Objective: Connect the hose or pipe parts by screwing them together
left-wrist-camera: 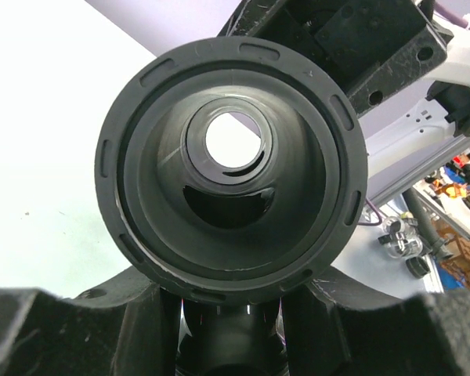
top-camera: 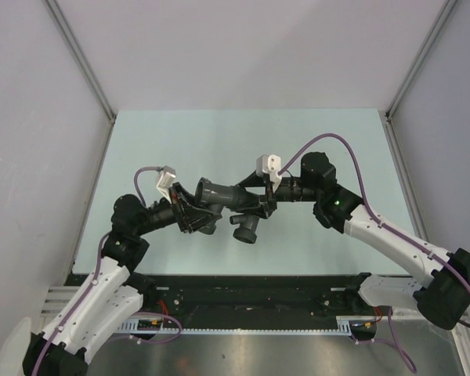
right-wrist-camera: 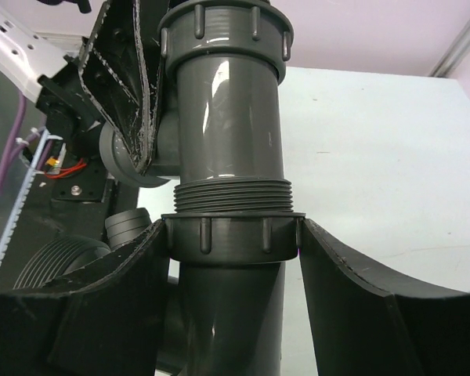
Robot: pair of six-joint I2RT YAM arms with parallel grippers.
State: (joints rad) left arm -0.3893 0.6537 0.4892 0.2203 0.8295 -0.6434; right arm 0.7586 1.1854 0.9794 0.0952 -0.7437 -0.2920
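1. While the two branched fittings (top-camera: 245, 228) hang joined end to end above the surface (top-camera: 219, 141), the left gripper (top-camera: 189, 210) pinches the side branch near the flared end.
2. The right gripper (top-camera: 268, 197) clamps the ribbed collar (right-wrist-camera: 233, 235), with bare threads (right-wrist-camera: 231, 196) showing just above it.

Right wrist view: pipe parts (right-wrist-camera: 229, 117) cut off at 12 o'clock edge; lower run lost at 6 o'clock between right gripper (right-wrist-camera: 233, 235) fingers. Side branch (right-wrist-camera: 163, 149) at 9 o'clock half hidden behind finger (right-wrist-camera: 129, 78) of left gripper (left-wrist-camera: 231, 290). Ribbed port (right-wrist-camera: 59, 270) at 8 o'clock partly covered. Left wrist view: left gripper fingers cut off at 6 o'clock; clutter (left-wrist-camera: 458, 176) at 3 o'clock blurred, unidentifiable.
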